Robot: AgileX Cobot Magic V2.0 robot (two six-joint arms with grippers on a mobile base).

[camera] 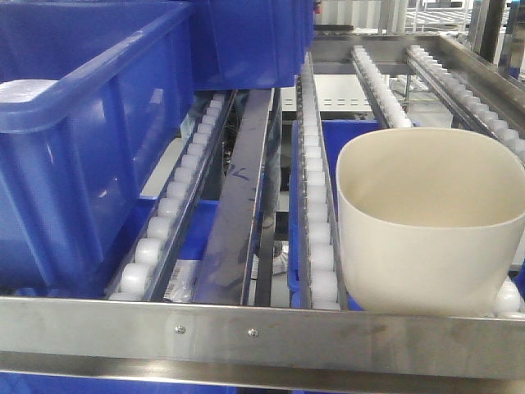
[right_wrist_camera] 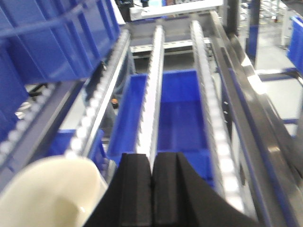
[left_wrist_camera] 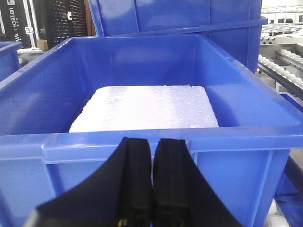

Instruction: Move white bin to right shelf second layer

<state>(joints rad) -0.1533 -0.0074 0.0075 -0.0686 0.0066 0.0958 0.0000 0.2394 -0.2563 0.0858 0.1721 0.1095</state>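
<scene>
the white bin sits upright on the roller rails of the right shelf second layer, at its right side, just behind the front bar; left of it, past a flat centre rail, a crate rests on the rollers, with another crate behind it; a foam slab lies inside the near crate

A smooth cream-white plastic tub with a rounded mouth sits upright on the sloping white-roller rails at the near right, just behind the riveted stainless steel front bar. A large blue plastic crate rests on the left rails.
</scene>
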